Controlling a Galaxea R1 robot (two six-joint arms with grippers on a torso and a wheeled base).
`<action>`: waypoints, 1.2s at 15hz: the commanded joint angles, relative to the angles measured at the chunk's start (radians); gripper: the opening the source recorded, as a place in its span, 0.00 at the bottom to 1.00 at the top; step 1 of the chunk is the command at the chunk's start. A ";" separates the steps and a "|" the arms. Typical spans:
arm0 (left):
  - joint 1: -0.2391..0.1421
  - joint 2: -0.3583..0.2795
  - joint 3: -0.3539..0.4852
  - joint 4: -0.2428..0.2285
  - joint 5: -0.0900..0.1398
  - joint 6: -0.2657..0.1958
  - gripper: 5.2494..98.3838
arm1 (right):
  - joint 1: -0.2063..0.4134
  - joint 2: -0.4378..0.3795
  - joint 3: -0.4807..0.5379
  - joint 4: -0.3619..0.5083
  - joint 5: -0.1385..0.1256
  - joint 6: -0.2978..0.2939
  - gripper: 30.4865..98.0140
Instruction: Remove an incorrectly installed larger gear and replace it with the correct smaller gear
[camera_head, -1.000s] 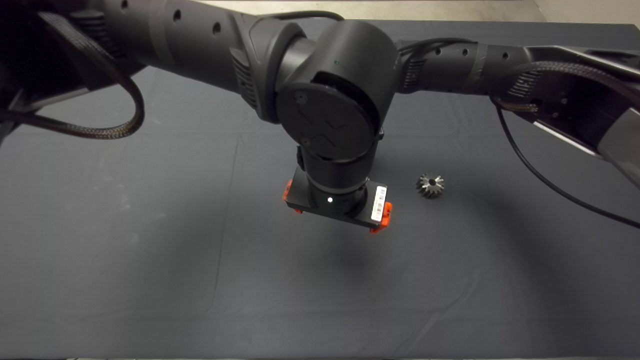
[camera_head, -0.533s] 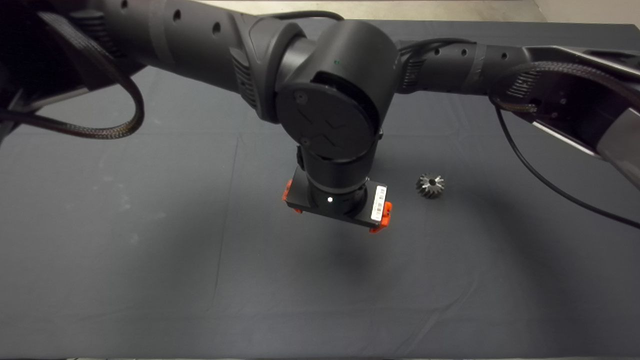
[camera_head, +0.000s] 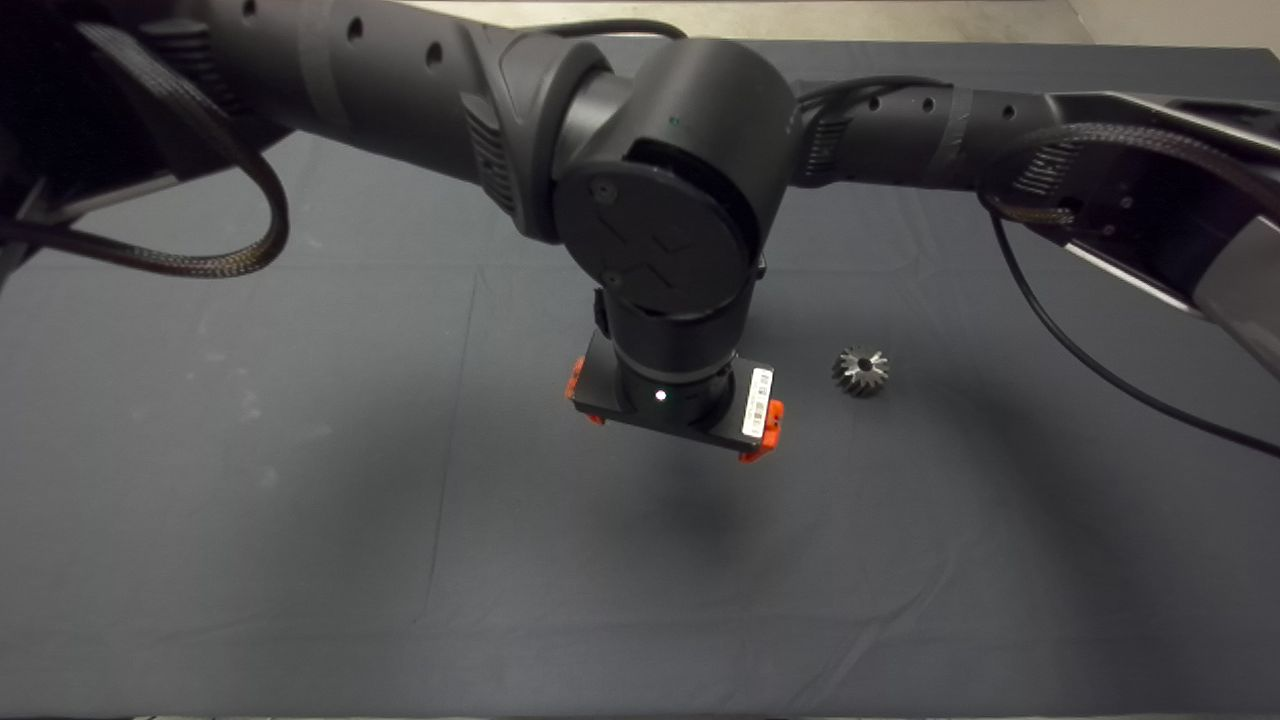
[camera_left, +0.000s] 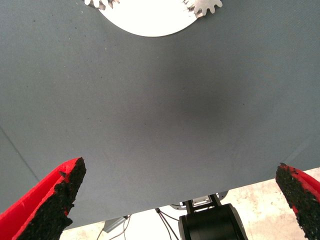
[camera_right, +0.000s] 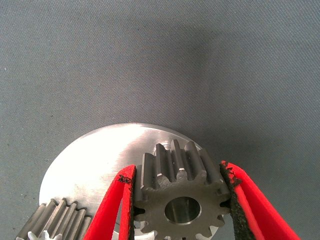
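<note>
— Mat (camera_head: 300, 480) first: dark cloth over the table, both arms reaching across it.
— And the round steel plate (camera_right: 85, 165)?
— Under the right gripper (camera_right: 181, 200), whose fingers clamp a small silver gear (camera_right: 180, 192) just above it.
— Left gripper (camera_left: 180, 200)?
— Fingers spread wide, holding nothing.
— The big gear (camera_head: 861, 371)?
— Alone on the mat, right of the wrist.
</note>
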 joint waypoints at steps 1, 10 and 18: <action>-0.014 0.006 -0.002 0.001 0.061 0.000 0.99 | 0.027 0.009 0.008 -0.031 -0.072 0.007 0.08; -0.014 0.006 0.000 0.001 0.061 0.000 0.99 | 0.024 0.010 0.036 -0.030 -0.070 0.008 0.07; -0.014 0.006 0.001 0.001 0.061 0.000 0.99 | 0.018 0.005 0.071 -0.031 -0.073 0.045 0.08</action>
